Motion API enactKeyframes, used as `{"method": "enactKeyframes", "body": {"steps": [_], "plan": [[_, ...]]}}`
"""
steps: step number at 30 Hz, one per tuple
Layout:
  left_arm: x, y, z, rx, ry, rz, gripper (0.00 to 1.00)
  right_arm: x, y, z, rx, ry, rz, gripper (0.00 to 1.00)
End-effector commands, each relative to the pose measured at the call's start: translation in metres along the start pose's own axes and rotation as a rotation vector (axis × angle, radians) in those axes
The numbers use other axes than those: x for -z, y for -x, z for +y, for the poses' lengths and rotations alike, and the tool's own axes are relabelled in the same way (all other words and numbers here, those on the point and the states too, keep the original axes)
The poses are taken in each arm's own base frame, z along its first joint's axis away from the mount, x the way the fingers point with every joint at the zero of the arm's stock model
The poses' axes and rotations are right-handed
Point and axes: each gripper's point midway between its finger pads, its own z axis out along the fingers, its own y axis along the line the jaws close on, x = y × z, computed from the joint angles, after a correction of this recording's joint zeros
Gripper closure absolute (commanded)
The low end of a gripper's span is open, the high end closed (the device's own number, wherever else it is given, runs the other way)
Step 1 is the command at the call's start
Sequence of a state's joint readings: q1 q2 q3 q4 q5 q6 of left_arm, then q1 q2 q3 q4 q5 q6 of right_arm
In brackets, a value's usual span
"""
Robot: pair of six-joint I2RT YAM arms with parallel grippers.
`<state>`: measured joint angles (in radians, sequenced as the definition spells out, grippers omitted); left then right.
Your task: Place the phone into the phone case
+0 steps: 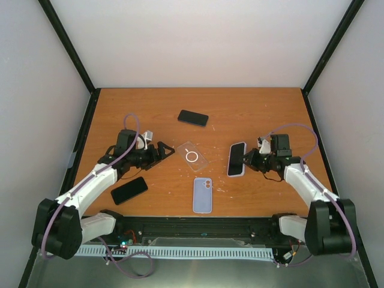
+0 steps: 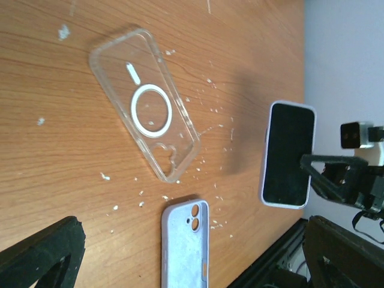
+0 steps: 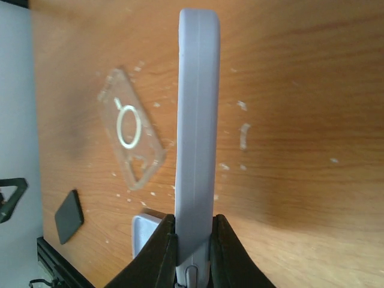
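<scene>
- No lettering, brand, number or label can be read in any of the three views.
- Only mark seen: a white ring with a short white bar beside it, on the clear phone case (image 2: 144,111) lying flat on the tabletop (image 2: 60,174). It is a plain symbol with no characters in or around it.
</scene>
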<state>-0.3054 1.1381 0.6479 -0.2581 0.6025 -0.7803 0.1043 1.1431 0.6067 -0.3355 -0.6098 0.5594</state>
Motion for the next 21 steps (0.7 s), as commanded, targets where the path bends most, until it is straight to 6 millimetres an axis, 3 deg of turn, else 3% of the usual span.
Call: {"method": "enactKeyframes", "body": {"steps": [1,11,14,21], "plan": [[0.003,0.014,0.015,0.069,0.06,-0.063,0.01,0.0,0.011,-0.001,0.029,0.05,0.039,0.96],[0.004,0.018,0.049,0.144,0.164,-0.091,0.0,-0.012,0.018,-0.055,-0.048,-0.099,0.051,0.88],[0.006,0.016,0.067,0.228,0.228,-0.111,0.01,-0.016,0.018,-0.067,-0.071,-0.144,0.05,0.85],[0.021,0.017,0.106,0.354,0.369,-0.195,0.0,-0.013,0.02,-0.081,-0.112,-0.228,0.026,0.66]]}}
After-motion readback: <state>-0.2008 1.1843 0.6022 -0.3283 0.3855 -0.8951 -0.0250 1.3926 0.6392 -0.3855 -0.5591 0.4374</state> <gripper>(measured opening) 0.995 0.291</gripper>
